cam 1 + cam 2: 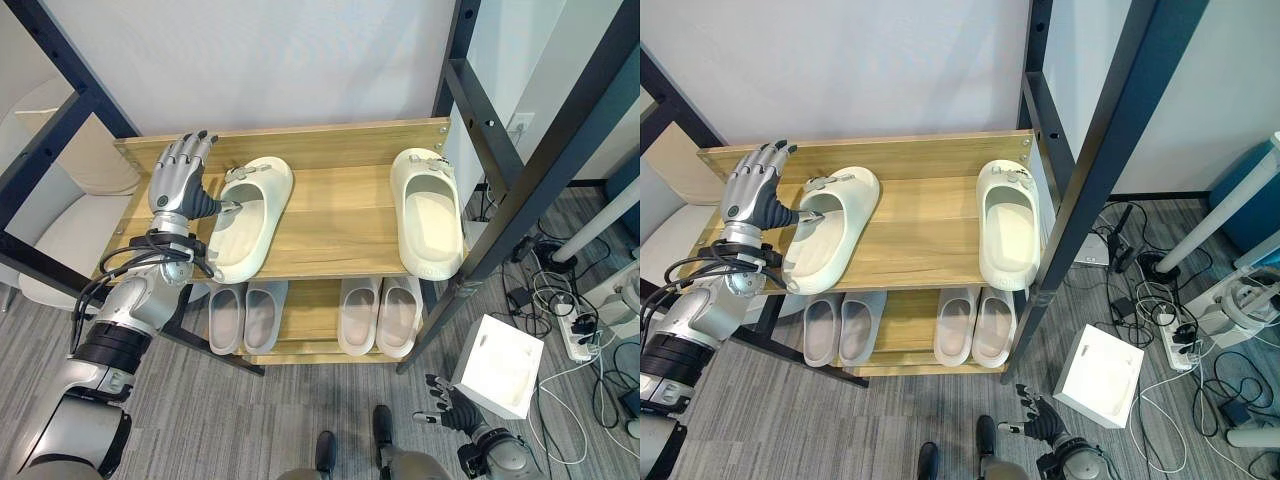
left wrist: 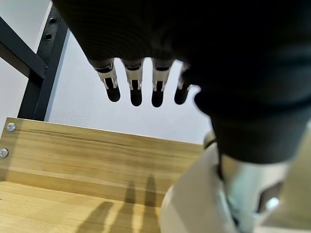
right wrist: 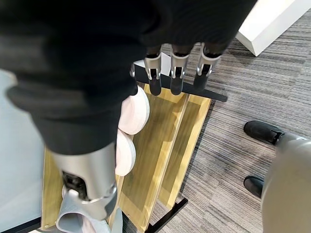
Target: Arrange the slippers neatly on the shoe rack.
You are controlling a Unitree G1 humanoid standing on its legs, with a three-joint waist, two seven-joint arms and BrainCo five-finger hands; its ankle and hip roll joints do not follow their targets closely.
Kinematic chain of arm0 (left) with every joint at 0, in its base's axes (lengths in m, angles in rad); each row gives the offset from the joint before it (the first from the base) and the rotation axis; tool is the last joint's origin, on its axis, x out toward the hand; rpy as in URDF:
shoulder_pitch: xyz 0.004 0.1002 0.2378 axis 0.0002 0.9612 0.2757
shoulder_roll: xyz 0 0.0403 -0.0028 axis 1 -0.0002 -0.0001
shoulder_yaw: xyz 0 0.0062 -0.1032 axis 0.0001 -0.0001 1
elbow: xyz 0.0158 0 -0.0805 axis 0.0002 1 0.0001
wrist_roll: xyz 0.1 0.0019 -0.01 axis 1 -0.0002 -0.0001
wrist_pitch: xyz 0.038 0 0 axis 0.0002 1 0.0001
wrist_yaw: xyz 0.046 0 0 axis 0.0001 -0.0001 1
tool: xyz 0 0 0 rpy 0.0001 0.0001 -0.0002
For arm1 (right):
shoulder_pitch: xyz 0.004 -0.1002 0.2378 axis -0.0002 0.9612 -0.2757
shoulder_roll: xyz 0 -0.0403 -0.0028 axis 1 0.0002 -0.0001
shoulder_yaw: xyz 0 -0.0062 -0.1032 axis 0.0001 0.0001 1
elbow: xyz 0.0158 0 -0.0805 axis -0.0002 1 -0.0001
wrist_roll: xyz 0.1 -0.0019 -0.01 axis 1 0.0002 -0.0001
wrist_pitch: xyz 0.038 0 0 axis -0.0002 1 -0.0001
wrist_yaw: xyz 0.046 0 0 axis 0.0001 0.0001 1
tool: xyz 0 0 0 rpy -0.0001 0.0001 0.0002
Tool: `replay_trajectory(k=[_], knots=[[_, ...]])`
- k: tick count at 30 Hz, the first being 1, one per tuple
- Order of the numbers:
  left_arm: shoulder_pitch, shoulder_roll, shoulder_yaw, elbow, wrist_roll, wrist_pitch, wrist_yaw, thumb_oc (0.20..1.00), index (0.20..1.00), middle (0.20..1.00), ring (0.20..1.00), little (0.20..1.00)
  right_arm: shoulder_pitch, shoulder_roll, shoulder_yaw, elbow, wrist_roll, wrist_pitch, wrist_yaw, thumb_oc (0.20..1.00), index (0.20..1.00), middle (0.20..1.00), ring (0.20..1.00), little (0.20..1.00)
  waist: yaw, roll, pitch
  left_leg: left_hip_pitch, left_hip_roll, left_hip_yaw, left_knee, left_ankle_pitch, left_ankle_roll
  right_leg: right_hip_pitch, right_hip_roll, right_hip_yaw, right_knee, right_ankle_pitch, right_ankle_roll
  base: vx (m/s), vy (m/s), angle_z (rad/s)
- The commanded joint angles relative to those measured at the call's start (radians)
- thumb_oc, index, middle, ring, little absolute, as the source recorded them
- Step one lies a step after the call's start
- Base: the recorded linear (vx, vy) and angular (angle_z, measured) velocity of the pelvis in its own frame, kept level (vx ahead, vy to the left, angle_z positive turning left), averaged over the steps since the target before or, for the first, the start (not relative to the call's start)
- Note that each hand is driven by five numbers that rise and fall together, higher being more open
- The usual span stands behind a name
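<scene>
- Slippers: left cream slipper (image 1: 248,217) lies angled on the shoe rack (image 1: 330,225), right cream slipper (image 1: 428,211) straight.
- Left hand (image 1: 178,178), fingers spread, thumb touching left cream slipper.
- Right hand (image 1: 447,402) low, near, fingers apart.

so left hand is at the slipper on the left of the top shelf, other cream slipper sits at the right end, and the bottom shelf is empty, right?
Not quite: the bottom shelf holds four slippers in two pairs, as the left eye view shows. The rest stands: the left hand is at the left slipper on the top shelf, with the other cream slipper at the right end.
</scene>
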Motion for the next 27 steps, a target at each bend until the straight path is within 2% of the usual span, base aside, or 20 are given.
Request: replay_trajectory(k=[1,4,6,10,11,19,27], knots=[[-0.117,0.044,-0.034,0.086,0.017,0.009,0.003,1.000,1.000,1.000,1.000,1.000,0.003,-0.017,-0.025,-0.050,0.014,-0.031,-0.015,1.000,1.000,1.000,1.000,1.000,-0.026,0.008,0.000,0.045,-0.022,0.021,-0.007,-0.118,0.029,0.121,-0.016,-0.012,0.001,-0.174,0.072,0.03,0.004,-0.02],[-0.140,0.049,-0.053,0.102,0.017,0.011,-0.003,1.000,1.000,1.000,1.000,1.000,0.006,-0.019,-0.026,-0.049,0.014,-0.032,-0.018,1.000,1.000,1.000,1.000,1.000,-0.031,0.009,0.000,0.048,-0.022,0.020,-0.007,-0.120,0.030,0.124,-0.016,-0.011,0.001,-0.175,0.072,0.00,0.000,0.00],[-0.220,0.060,-0.110,0.177,0.014,0.017,-0.006,1.000,1.000,1.000,1.000,1.000,0.011,-0.023,-0.023,-0.053,0.018,-0.034,-0.017,1.000,1.000,1.000,1.000,1.000,-0.039,0.008,0.000,0.049,-0.022,0.022,-0.007,-0.120,0.030,0.124,-0.014,-0.009,0.001,-0.175,0.074,0.00,0.000,0.00],[-0.282,0.066,-0.163,0.228,0.012,0.020,-0.016,1.000,1.000,1.000,1.000,1.000,0.014,-0.026,-0.021,-0.055,0.023,-0.037,-0.016,1.000,1.000,1.000,1.000,1.000,-0.046,0.007,-0.001,0.050,-0.021,0.025,-0.007,-0.120,0.029,0.123,-0.013,-0.007,0.001,-0.175,0.076,0.01,0.000,-0.05],[-0.341,0.056,-0.219,0.280,0.003,0.017,-0.040,0.200,0.200,0.200,0.200,0.200,0.019,-0.028,-0.019,-0.053,0.028,-0.038,-0.018,1.000,1.000,1.000,1.000,1.000,-0.054,0.003,-0.003,0.049,-0.020,0.029,-0.007,-0.121,0.030,0.121,-0.013,-0.005,0.001,-0.174,0.078,0.01,-0.003,-0.14],[-0.372,0.041,-0.260,0.269,0.012,0.006,-0.037,0.200,0.200,0.200,0.200,0.200,0.027,-0.022,-0.021,-0.042,0.038,-0.049,-0.024,1.000,1.000,1.000,1.000,1.000,-0.056,-0.003,-0.010,0.058,-0.017,0.038,-0.007,-0.127,0.029,0.128,-0.010,0.002,0.001,-0.177,0.077,0.00,-0.003,-0.03],[-0.367,0.008,-0.262,0.083,0.043,-0.027,-0.027,0.200,0.200,0.200,0.200,0.200,0.018,-0.020,-0.020,-0.036,0.044,-0.043,-0.026,1.000,1.000,1.000,1.000,1.000,-0.052,-0.002,-0.012,0.067,-0.017,0.035,-0.007,-0.127,0.029,0.141,-0.010,-0.001,0.001,-0.176,0.076,-0.03,-0.012,-0.01]])
